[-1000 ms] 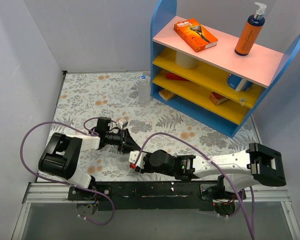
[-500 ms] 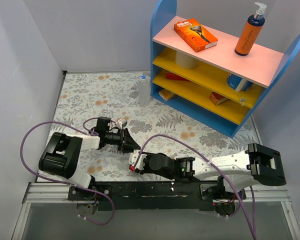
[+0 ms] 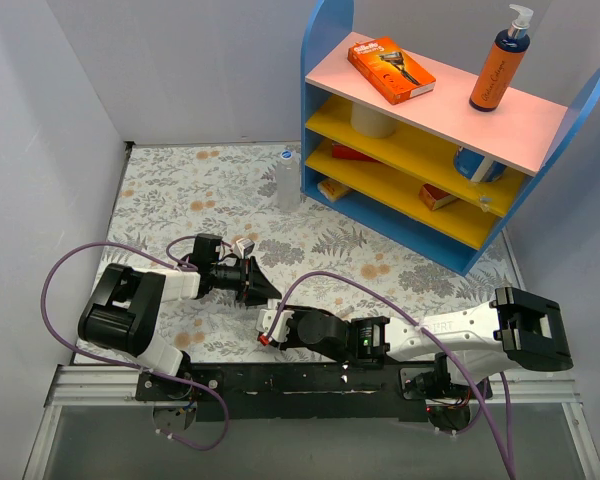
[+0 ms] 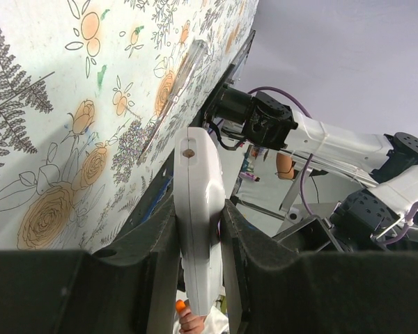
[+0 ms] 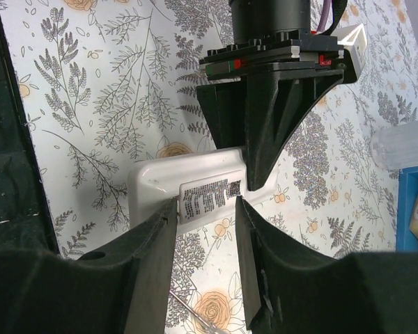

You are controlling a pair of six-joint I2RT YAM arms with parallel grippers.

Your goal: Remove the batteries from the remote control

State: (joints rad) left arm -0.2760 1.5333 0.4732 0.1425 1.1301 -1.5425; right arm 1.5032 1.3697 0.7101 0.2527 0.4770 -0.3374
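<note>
left gripper (image 4: 198, 209) clamps the remote control (image 4: 194, 167) edgewise; right gripper (image 5: 206, 203), slightly parted, faces it.

The white remote control (image 5: 160, 182) lies crosswise over the floral table cover (image 5: 83, 104), its printed label (image 5: 207, 197) facing the camera. The left gripper (image 5: 256, 174) comes down from the top, its black fingers pinching the remote's right part. The right gripper (image 5: 205, 209) reaches up from below, its two dark fingers spread either side of the label.

Remote control (image 5: 153, 179) partly behind left hand (image 5: 254, 177)
</note>
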